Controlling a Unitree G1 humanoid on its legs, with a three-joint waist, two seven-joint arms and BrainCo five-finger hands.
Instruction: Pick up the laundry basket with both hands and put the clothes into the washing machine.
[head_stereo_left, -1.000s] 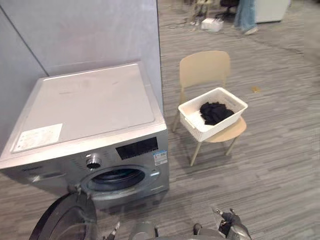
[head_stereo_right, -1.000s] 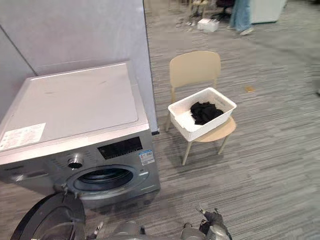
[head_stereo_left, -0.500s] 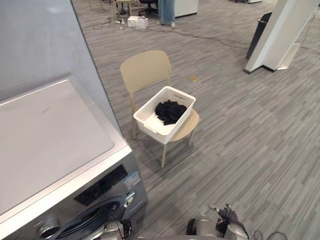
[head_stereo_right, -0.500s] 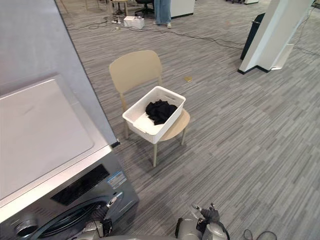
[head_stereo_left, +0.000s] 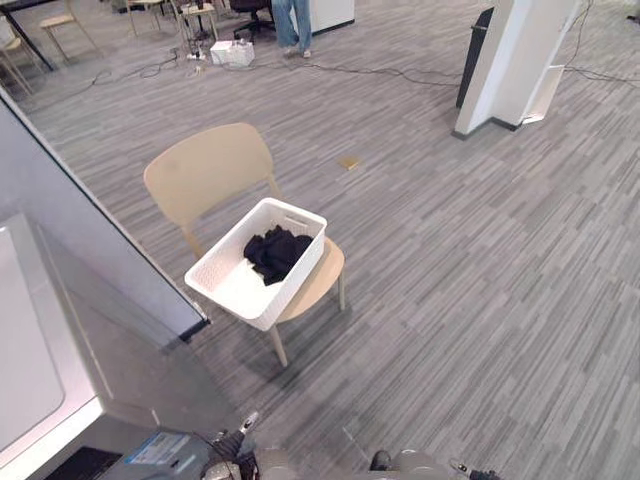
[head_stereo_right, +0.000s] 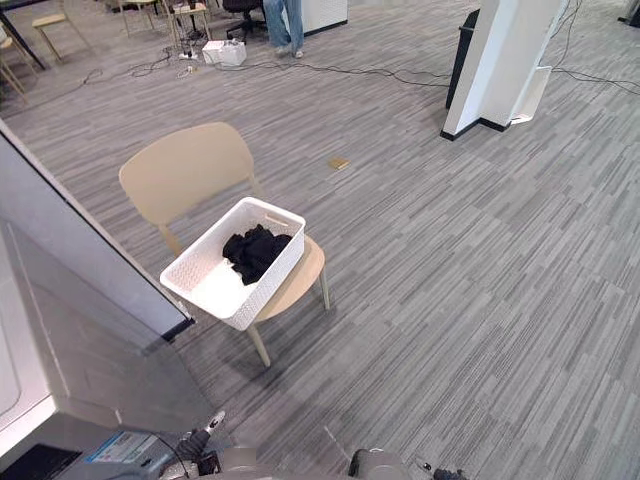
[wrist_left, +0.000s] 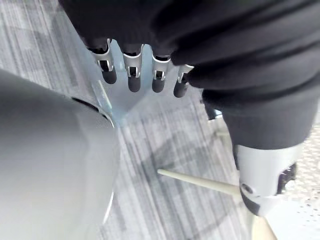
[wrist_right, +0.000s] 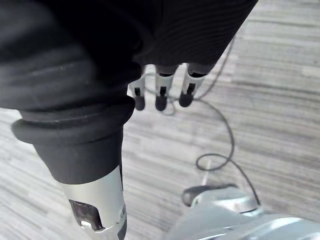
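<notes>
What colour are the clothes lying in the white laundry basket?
Black. The clothes are a dark heap in the laundry basket on the chair, clearest in the left eye view.

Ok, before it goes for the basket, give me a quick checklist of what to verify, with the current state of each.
1. The laundry basket rests on the chair seat: ok.
2. The dark clothes lie inside it: ok.
3. The left hand is open and empty: ok.
4. The right hand is open and empty: ok.
5. Both hands at the basket's sides: not ok, they hang low, well short of it.
6. The washing machine door is open: cannot tell.
</notes>
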